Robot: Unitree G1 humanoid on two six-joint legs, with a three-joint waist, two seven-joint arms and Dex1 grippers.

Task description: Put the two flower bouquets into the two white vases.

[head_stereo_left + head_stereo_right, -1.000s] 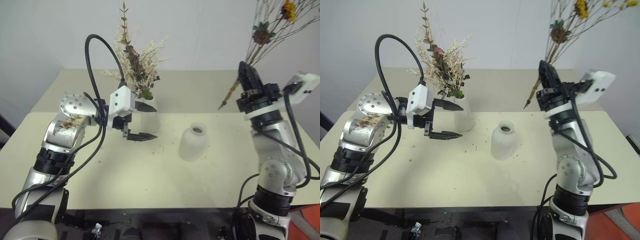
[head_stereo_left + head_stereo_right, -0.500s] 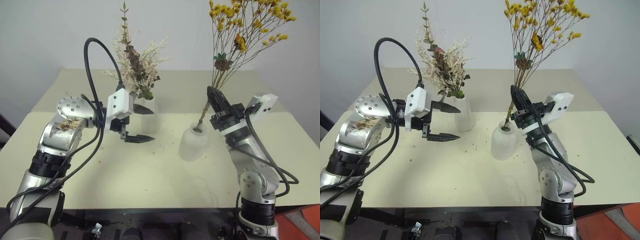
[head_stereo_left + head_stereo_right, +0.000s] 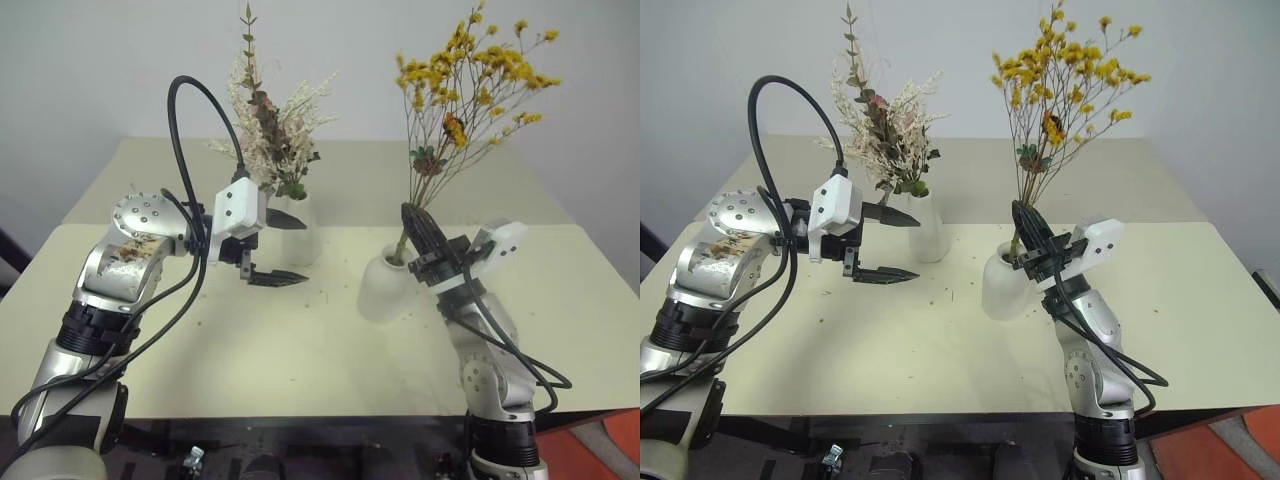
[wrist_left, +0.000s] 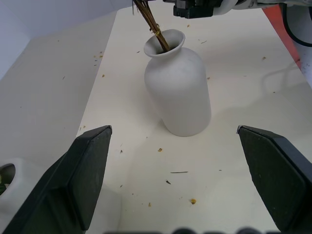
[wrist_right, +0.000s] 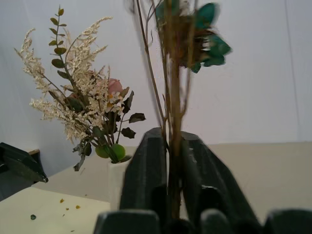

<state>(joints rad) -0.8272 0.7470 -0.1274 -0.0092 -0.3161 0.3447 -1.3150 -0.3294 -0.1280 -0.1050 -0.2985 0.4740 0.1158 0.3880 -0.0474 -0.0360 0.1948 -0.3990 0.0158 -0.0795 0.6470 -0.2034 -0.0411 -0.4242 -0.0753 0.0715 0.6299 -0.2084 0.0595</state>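
The left arm enters from the lower left of the head views and bends at a silver elbow, its forearm reaching toward the middle of the frame. The left gripper [image 3: 278,247] sits left of centre, pointing sideways toward the right — its two black fingers spread wide, one above the other, nothing between them. The right arm rises from the lower right, forearm tilted up and leftward. The right gripper [image 3: 415,232] points up and to the left, right of centre; its fingers [image 5: 146,170] stand close together with thin stems [image 5: 171,161] between them — only narrow slits show beside the stems.
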